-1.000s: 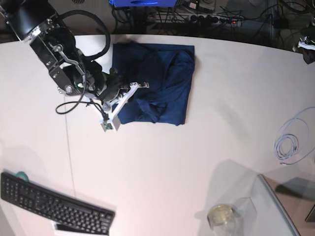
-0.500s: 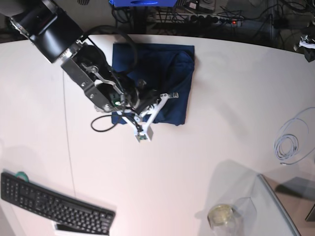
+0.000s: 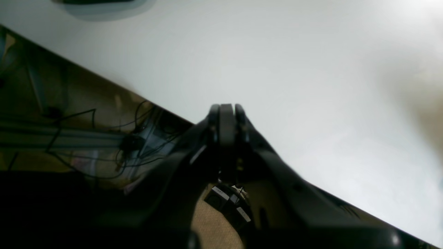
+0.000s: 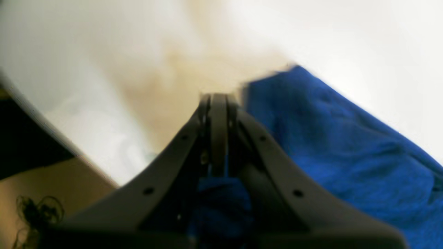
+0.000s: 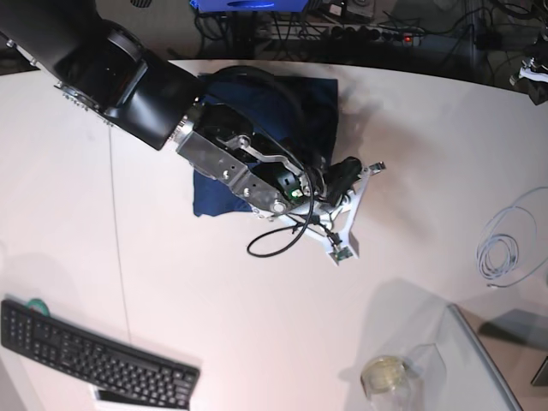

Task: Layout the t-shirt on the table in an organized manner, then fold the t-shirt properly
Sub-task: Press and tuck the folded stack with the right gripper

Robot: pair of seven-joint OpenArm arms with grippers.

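Note:
The dark navy t-shirt (image 5: 318, 101) lies folded into a rough rectangle at the back of the white table (image 5: 257, 308). My right arm stretches across it and hides its middle. The right gripper (image 5: 375, 167) is shut, just past the shirt's right edge and low over bare table. In the right wrist view its shut fingertips (image 4: 214, 98) sit beside a corner of the blue t-shirt (image 4: 328, 138), with nothing seen pinched between them. The left gripper (image 3: 226, 108) is shut and empty, above the table (image 3: 277, 52) near its edge. The left gripper is at the top right edge of the base view.
A black keyboard (image 5: 94, 360) lies at the front left. A coiled white cable (image 5: 499, 253) rests at the right. A glass panel (image 5: 490, 364) and a round jar (image 5: 385, 375) stand at the front right. A thin dark seam (image 5: 116, 240) runs down the table's left part.
My right arm has swept to the right across the t-shirt, from its left edge to beyond its right edge. The gripper stayed shut throughout.

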